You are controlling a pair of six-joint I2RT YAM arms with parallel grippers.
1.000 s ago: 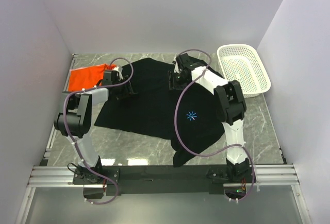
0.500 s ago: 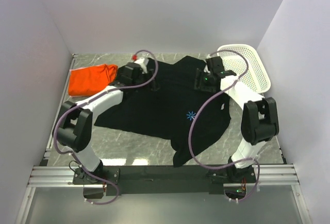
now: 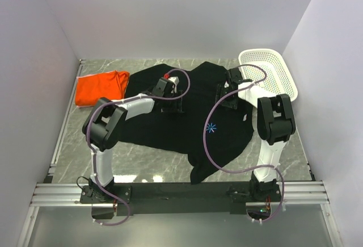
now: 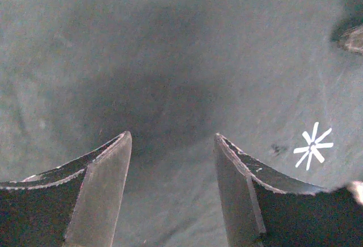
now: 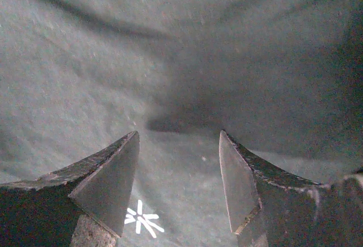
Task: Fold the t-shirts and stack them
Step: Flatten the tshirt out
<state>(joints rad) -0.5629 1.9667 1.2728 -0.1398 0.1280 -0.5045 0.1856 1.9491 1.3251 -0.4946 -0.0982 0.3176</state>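
Observation:
The black t-shirt (image 3: 187,116) lies spread across the middle of the table, its light-blue starburst (image 3: 211,127) facing up. The orange t-shirt (image 3: 101,87) lies folded at the back left, apart from both arms. My left gripper (image 3: 171,107) hovers over the black shirt's upper middle, open, with only black cloth (image 4: 170,76) between its fingers (image 4: 108,190); the starburst (image 4: 312,145) shows to its right. My right gripper (image 3: 226,100) stands open over the shirt's upper right part. In its wrist view the starburst (image 5: 143,220) lies by the left finger (image 5: 110,190), and nothing is gripped.
A white mesh basket (image 3: 283,82) stands at the back right, close to the right arm. White walls close in the left, back and right sides. Grey marble tabletop (image 3: 142,156) shows in front of the shirt, whose lower corner (image 3: 198,173) reaches the near rail.
My left gripper has swung right, from beside the orange shirt to over the black shirt's middle. My right gripper has moved right, towards the basket side. Both stay open.

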